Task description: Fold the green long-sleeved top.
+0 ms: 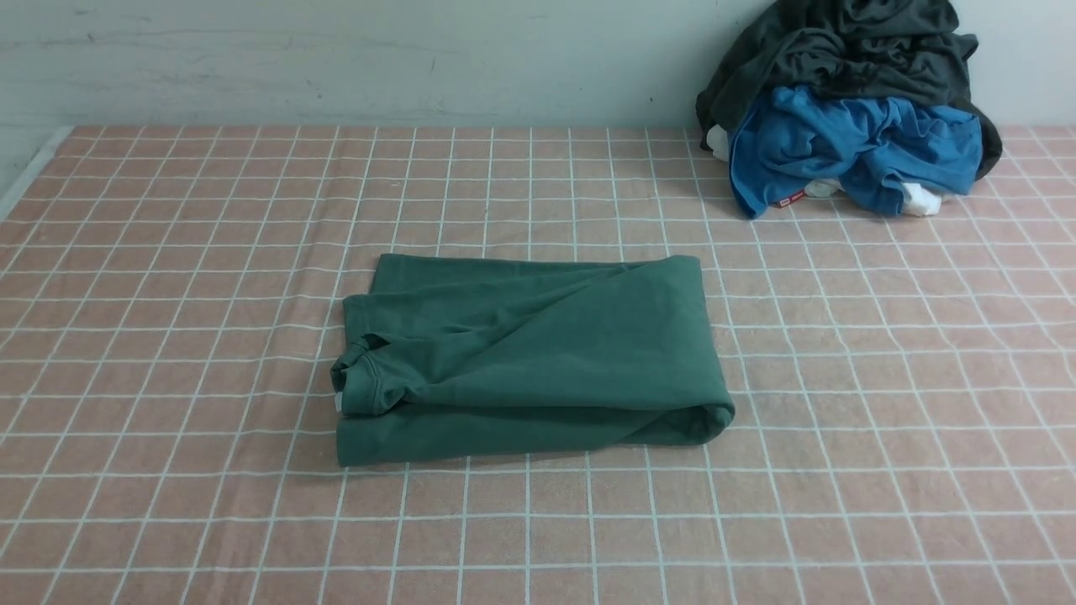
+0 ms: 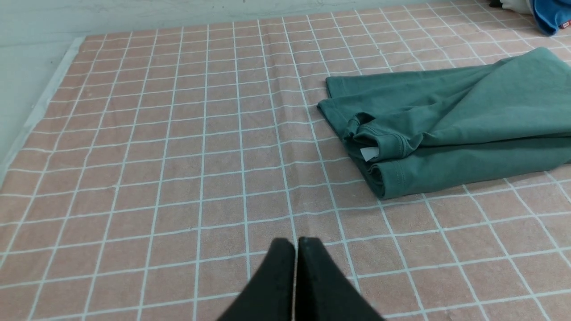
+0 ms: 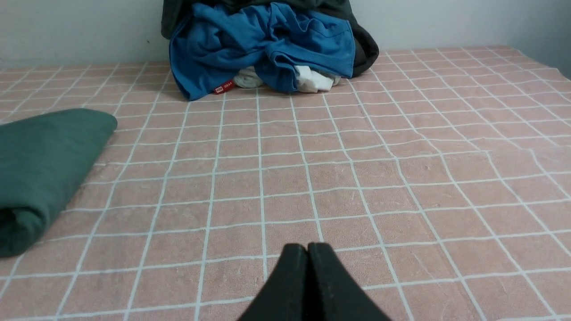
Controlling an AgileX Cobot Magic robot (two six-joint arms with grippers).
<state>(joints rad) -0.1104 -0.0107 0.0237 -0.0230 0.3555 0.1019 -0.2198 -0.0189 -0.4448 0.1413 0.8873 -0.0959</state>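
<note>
The green long-sleeved top [image 1: 538, 357] lies folded into a compact rectangle in the middle of the pink checked cloth. Its ribbed neck and a white label peek out at its left end [image 2: 369, 153]. In the right wrist view its rounded right fold [image 3: 40, 174] shows. Neither arm appears in the front view. My left gripper [image 2: 295, 243] hovers shut and empty over bare cloth, apart from the top's left end. My right gripper [image 3: 308, 246] is also shut and empty, over bare cloth off the top's right end.
A pile of clothes sits at the back right against the wall: a dark charcoal garment [image 1: 841, 50] over a bright blue one [image 1: 849, 147], with white fabric [image 1: 920, 200] beneath. The table's left edge [image 1: 29, 172] meets the pale wall.
</note>
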